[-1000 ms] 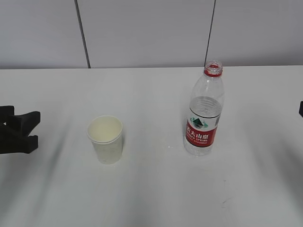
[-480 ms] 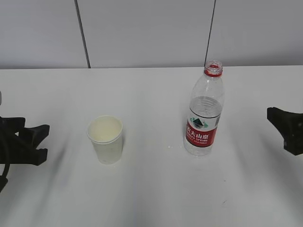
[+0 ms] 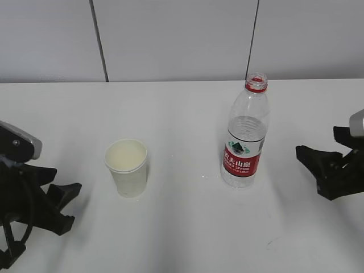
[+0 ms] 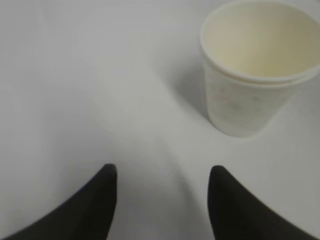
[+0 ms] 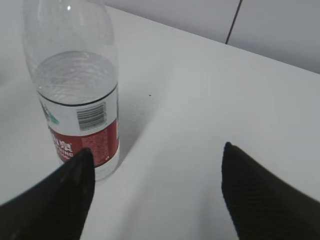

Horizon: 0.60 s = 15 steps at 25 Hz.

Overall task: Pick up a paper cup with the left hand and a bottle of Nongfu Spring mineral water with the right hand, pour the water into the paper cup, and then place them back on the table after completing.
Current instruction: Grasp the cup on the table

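Note:
A white paper cup (image 3: 127, 166) stands upright and empty on the white table (image 3: 182, 227), left of centre; it also shows in the left wrist view (image 4: 255, 70). A clear uncapped Nongfu Spring bottle (image 3: 245, 136) with a red label stands right of centre, partly full of clear water (image 5: 75, 80). My left gripper (image 3: 65, 205) is open and empty, left of the cup and apart from it. My right gripper (image 3: 310, 168) is open and empty, right of the bottle and apart from it. In the right wrist view the bottle (image 5: 75, 90) stands beside the left fingertip (image 5: 82, 165).
A grey panelled wall (image 3: 182, 40) rises behind the table's far edge. Bare tabletop lies between cup and bottle and in front of both.
Both grippers have moved inward: the left one to the right towards the cup, the right one to the left towards the bottle. Cup and bottle have not moved.

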Tool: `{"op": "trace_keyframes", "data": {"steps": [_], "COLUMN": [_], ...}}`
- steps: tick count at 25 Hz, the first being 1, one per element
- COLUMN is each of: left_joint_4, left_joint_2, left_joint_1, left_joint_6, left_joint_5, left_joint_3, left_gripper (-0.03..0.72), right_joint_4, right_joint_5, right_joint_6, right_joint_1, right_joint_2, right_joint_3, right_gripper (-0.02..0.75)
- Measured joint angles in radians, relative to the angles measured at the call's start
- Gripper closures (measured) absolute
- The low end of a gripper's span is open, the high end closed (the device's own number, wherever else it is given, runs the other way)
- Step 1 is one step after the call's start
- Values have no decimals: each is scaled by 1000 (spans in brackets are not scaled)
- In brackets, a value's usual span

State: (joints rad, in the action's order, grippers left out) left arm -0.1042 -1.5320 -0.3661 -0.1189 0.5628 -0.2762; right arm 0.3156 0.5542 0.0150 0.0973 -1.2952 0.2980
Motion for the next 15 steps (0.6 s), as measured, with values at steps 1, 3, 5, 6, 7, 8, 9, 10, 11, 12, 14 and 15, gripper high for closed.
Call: {"op": "trace_keyframes", "data": {"steps": [1,3,5,6,7,8,9,10,11,12,14,15], "left_joint_4": [-15,-35,-55,-65,-75,-84,-90,-92,-94,-96,-106,-120], "left_joint_2": [-17,-36,-42,-42,-42,-42,-43,-45,-51,-61,-87,-110], "left_joint_1": [0,0,0,0,0,0,0,0,0,0,0,0], "left_joint_6": [0,0,0,0,0,0,4,17,32,41,58,73], "left_joint_5": [3,19,52,75,96,111,121,134,149,164,204,228], "left_joint_3": [0,0,0,-1,0,-2,-2,-2,-2,-2,-2,-4], "left_gripper": [314,314,311,302,282,251,218,178,140,112,89,84], "right_joint_4": [9,28,40,45,52,56,64,68,70,73,75,75], "right_joint_5": [12,34,55,65,74,81,87,99,109,123,144,152], "right_joint_6": [5,9,18,23,30,37,42,47,49,51,51,53], "right_joint_1": [0,0,0,0,0,0,0,0,0,0,0,0], "right_joint_2": [-15,-35,-56,-63,-72,-80,-86,-94,-100,-107,-120,-127], "right_joint_3": [0,0,2,4,4,4,4,4,4,4,4,4], "right_gripper": [151,151,151,151,151,151,151,151,151,151,151,151]}}
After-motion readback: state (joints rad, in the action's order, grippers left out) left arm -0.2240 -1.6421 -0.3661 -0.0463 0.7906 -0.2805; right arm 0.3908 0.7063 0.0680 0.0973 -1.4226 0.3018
